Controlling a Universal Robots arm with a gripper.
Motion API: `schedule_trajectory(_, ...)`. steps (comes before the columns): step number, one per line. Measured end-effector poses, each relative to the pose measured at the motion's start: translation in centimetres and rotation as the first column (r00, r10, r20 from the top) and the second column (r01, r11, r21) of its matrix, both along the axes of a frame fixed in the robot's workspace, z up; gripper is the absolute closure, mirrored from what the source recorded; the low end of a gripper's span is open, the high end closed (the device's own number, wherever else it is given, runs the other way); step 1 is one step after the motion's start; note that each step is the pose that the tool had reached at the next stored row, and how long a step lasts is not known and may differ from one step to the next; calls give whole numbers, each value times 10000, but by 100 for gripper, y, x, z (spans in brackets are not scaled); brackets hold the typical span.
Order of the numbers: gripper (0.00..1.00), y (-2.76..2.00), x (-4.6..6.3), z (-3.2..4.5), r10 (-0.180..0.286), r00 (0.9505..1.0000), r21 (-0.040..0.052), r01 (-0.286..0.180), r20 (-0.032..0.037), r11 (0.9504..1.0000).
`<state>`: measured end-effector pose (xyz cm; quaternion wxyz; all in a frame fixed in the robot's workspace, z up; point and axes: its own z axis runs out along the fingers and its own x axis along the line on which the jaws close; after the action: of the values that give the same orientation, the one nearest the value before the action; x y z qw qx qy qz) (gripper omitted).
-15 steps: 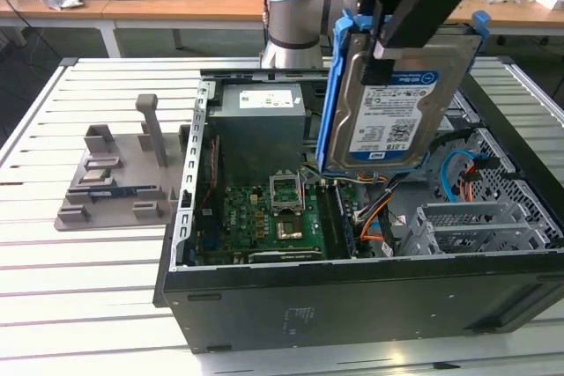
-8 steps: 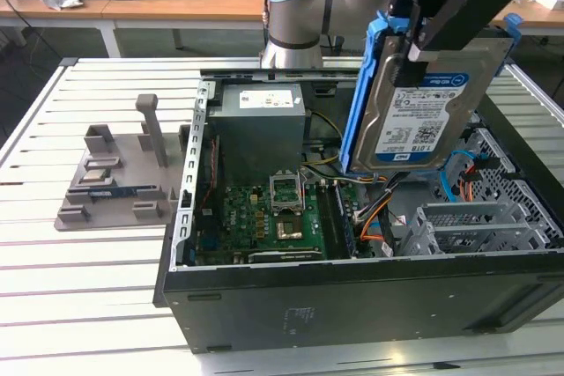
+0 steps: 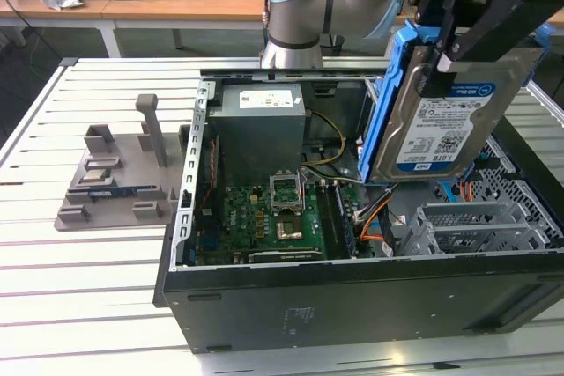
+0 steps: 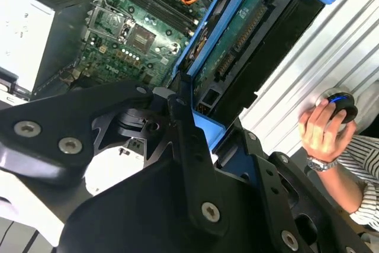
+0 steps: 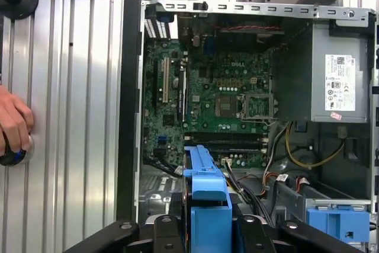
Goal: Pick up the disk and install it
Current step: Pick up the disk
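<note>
The gripper (image 3: 448,57) holds the disk (image 3: 449,116) in the air, with its 2 fingers (image 4: 185,125) clenched on the end with the blue rails. The disk hangs tilted above the open computer case (image 3: 352,301), over the space between the motherboard (image 3: 264,217) and the grey drive cage (image 3: 476,228). The case lies on the slatted table (image 3: 88,279). A person's hand (image 4: 320,128) rests on a round device (image 4: 342,102) on the table.

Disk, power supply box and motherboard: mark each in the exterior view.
disk (image 3: 445,134): exterior view, on its white-and-blue label.
power supply box (image 3: 262,147): exterior view, on its grey side face.
motherboard (image 3: 242,213): exterior view, on the green board surface.
</note>
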<state>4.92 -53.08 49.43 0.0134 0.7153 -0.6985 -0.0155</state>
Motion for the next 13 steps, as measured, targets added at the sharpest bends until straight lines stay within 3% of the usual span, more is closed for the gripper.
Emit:
schedule_trajectory(7,63,-104,139,-5,0,10000,-1,0,-19,10000)
schedule_trajectory(13,63,-139,242,-10,1,10000,0,-1,-31,10000)
